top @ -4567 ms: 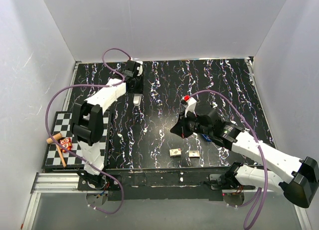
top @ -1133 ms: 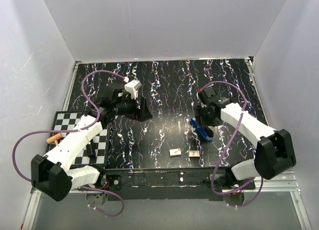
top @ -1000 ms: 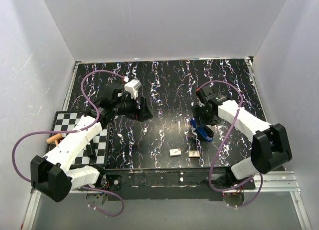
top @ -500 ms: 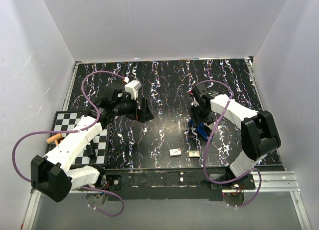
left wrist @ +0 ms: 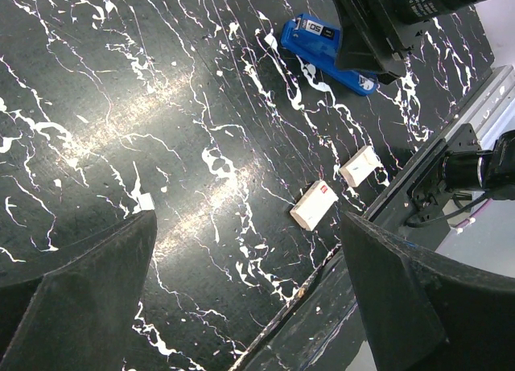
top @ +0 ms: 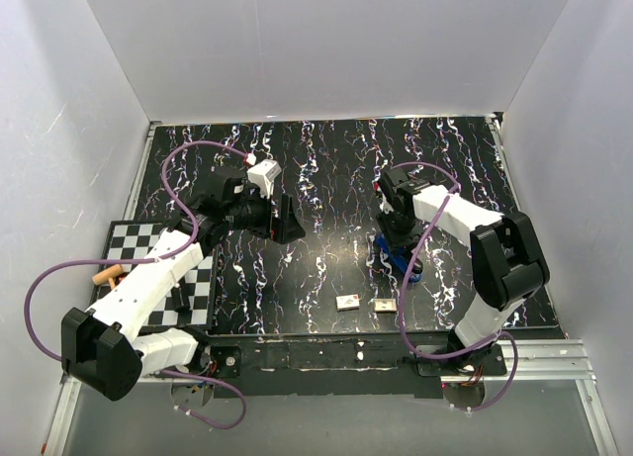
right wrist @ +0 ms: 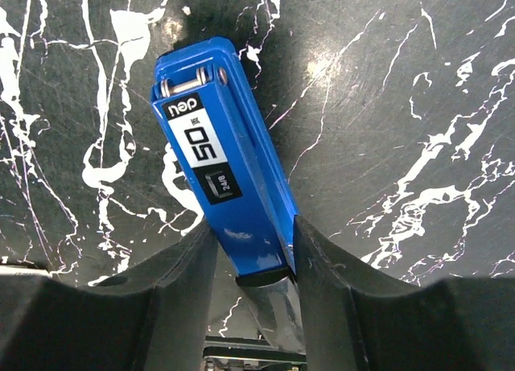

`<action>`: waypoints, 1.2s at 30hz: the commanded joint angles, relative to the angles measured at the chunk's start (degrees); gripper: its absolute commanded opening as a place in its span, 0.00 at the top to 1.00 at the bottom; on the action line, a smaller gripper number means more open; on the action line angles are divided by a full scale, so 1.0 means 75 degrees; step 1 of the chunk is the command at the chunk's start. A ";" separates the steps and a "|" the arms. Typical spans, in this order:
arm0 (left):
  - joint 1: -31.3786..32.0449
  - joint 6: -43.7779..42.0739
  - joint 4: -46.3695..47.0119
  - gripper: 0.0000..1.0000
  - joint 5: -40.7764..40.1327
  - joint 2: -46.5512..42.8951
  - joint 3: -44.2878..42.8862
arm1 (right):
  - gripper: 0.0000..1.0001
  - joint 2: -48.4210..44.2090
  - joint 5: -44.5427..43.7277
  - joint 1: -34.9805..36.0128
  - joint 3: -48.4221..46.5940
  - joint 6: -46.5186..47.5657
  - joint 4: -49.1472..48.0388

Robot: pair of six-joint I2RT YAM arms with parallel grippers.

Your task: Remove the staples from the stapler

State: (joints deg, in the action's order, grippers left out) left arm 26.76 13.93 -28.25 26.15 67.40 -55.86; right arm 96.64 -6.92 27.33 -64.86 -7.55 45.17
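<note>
The blue stapler (right wrist: 219, 152) lies flat on the black marbled table, right of centre in the top view (top: 404, 262). My right gripper (right wrist: 253, 244) comes down over its near end, with both fingers at its sides, closing on it. In the left wrist view the stapler (left wrist: 322, 46) shows partly under the right gripper. My left gripper (left wrist: 249, 226) hovers over the table left of centre (top: 287, 222), jaws wide open and empty. The staples are hidden inside the stapler.
Two small white boxes (top: 347, 302) (top: 385, 304) lie near the front edge, below the stapler. A small pale bit (left wrist: 146, 200) lies on the table by my left finger. A checkered board (top: 127, 240) with a wooden stick (top: 104, 275) sits at the left edge.
The right gripper's jaws have opened from fully shut, and the gripper has come down and moved sideways. The left gripper has opened wider, risen and moved sideways.
</note>
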 commanded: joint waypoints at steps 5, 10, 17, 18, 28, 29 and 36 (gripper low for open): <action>0.0006 -0.0030 0.0029 0.02 0.0040 -0.0138 0.0018 | 0.62 0.0099 -0.0038 -0.0035 -0.0258 -0.0024 0.0118; 0.0006 -0.0041 0.0017 0.02 -0.0006 -0.0174 0.0006 | 0.80 0.0076 -0.0238 -0.0035 -0.0410 0.0011 0.0212; 0.0006 -0.0041 0.0005 0.02 -0.0018 -0.0209 0.0006 | 0.89 -0.0006 -0.0109 0.0094 -0.1112 0.0397 0.0259; 0.0006 -0.0041 0.0005 0.02 -0.0030 -0.0209 0.0018 | 0.89 0.0017 -0.0051 0.0140 -0.1276 0.0490 0.0282; 0.0006 -0.0053 0.0028 0.02 -0.0182 -0.0291 0.0064 | 0.89 0.0614 0.0594 0.0797 -0.2823 0.2832 0.0517; 0.0006 -0.0053 0.0028 0.02 -0.0194 -0.0326 0.0053 | 0.89 0.0661 0.0641 0.0844 -0.2906 0.3113 0.0482; 0.0006 -0.0041 0.0099 0.02 -0.0264 -0.0490 0.0112 | 0.90 0.0837 0.1401 0.0961 -0.3059 0.5281 0.0200</action>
State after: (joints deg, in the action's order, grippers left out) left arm 26.76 13.93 -28.23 24.80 66.43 -55.55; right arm 102.83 -1.21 34.44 -84.62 19.66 47.64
